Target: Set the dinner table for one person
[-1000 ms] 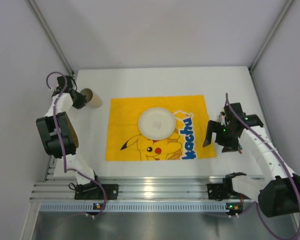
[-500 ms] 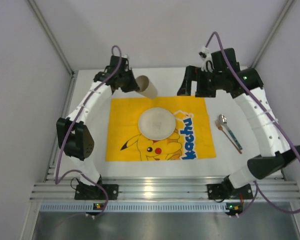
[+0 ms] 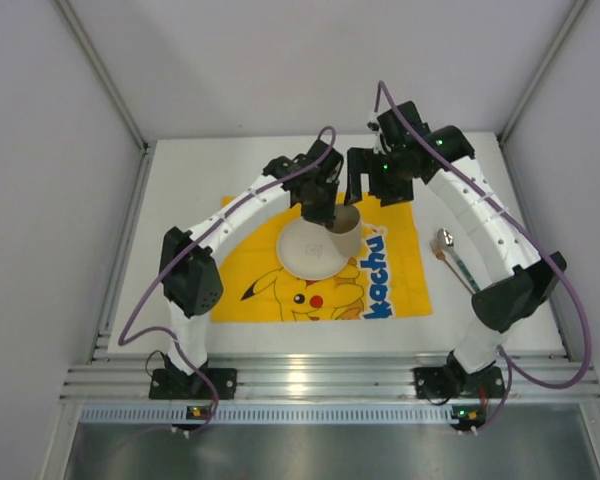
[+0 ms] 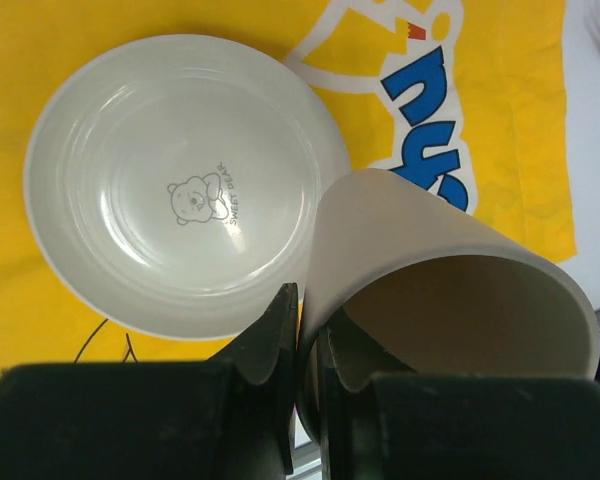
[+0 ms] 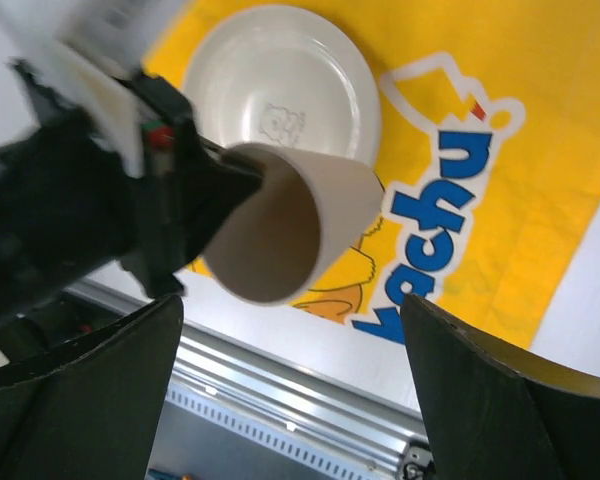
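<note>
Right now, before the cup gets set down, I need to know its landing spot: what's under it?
Under the cup, pinched by the left gripper, show the plate rim and the yellow mat with blue lettering. The patch directly beneath is covered.

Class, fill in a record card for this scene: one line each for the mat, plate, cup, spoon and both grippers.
Mat: yellow, Pikachu print, flat on the white table.
Plate: white, empty, on the mat.
Cup: beige, tilted, held over the plate's right edge.
Spoon: on the table, right of the mat.
Left gripper: shut on the cup's wall, one finger inside.
Right gripper: open, near the cup, holding nothing.
</note>
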### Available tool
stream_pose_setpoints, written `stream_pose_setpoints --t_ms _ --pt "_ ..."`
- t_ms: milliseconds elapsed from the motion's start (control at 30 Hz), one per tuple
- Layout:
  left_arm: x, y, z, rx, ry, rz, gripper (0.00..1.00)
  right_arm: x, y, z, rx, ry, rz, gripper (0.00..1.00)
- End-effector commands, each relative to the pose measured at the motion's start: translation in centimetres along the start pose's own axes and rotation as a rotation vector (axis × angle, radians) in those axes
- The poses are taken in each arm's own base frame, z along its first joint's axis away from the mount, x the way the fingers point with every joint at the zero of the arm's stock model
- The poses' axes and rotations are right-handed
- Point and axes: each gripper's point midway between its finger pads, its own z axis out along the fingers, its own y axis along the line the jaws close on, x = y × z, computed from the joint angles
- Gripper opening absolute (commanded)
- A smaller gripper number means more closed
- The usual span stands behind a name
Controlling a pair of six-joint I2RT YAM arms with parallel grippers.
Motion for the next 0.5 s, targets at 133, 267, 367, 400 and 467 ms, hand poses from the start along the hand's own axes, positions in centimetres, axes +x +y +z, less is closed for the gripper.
stream_pose_setpoints --t_ms 133,267,367,400,467 --pt "-1.4 0.3 -4.3 -0.022 -0.105 -0.003 0.00 3.6 -2.2 -0.6 0.087 0.014 0.027 0.88" --pt "-1.8 -0.5 -5.1 0.013 -0.124 -0.014 0.00 3.4 -1.3 0.3 0.023 -0.021 0.047 0.86" --pt "-1.6 -1.6 -5.6 0.058 -0.123 -0.015 0.00 3.2 -0.9 1.3 0.000 -0.023 0.057 0.84" --pt "-1.6 -1.9 -5.8 0.063 -0.125 -0.011 0.00 2.8 -0.7 1.5 -0.006 -0.032 0.058 0.82" --pt "-1.3 -2.1 -5.9 0.064 -0.124 -0.007 0.00 2.6 -0.7 1.9 -0.004 -0.031 0.061 0.81"
